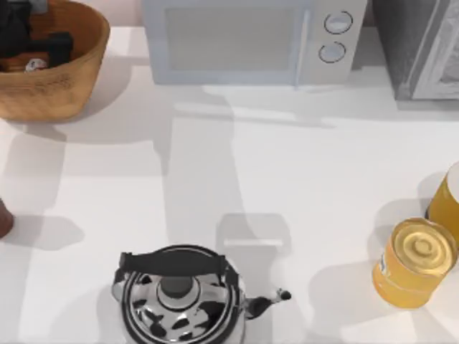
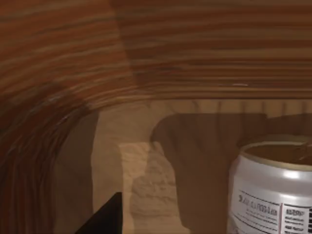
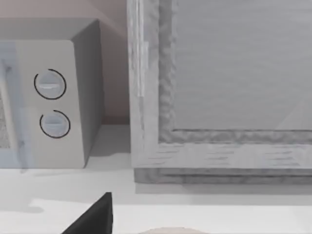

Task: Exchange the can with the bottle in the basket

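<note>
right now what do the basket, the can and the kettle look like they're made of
Basket: woven wicker, matte orange-brown, with ribbed bands.
Can: likely thin metal, glossy white-silver wall with a pale gold rim and printed text.
Kettle: polished steel by its mirror reflections; the black handle looks like matte plastic.

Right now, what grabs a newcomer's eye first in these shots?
The shiny kettle at the table's near edge, then the yellow-orange jar at the right. At far left, my left arm reaches into the wicker basket, where the left wrist view shows the can standing on the basket floor.
</note>
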You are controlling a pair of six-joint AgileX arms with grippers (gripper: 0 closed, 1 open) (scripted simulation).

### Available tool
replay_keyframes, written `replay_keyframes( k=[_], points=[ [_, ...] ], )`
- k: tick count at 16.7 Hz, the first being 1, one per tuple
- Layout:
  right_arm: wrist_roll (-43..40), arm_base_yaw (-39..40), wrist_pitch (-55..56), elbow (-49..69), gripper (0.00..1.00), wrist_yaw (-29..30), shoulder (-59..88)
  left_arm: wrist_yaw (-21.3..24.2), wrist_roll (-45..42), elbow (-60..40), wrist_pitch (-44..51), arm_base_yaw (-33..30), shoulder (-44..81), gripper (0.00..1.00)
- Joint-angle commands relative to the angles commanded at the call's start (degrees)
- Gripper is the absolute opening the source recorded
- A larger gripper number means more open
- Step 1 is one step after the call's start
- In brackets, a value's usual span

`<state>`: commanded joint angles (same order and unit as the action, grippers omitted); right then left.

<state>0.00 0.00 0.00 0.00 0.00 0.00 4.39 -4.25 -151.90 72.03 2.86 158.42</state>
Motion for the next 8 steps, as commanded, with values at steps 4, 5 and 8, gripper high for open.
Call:
replay_keyframes(
  k=[4, 5, 8],
  points=[
    [0.0, 0.0, 0.0, 0.0, 1.0, 0.0, 0.0, 0.0, 0.0, 0.0, 0.0, 0.0, 0.0, 0.47],
    [0.0, 0.0, 0.0, 0.0, 1.0, 0.0, 0.0, 0.0, 0.0, 0.0, 0.0, 0.0, 0.0, 0.4],
    [0.0, 0.0, 0.0, 0.0, 1.0, 0.0, 0.0, 0.0, 0.0, 0.0, 0.0, 0.0, 0.0, 0.17]
  ],
)
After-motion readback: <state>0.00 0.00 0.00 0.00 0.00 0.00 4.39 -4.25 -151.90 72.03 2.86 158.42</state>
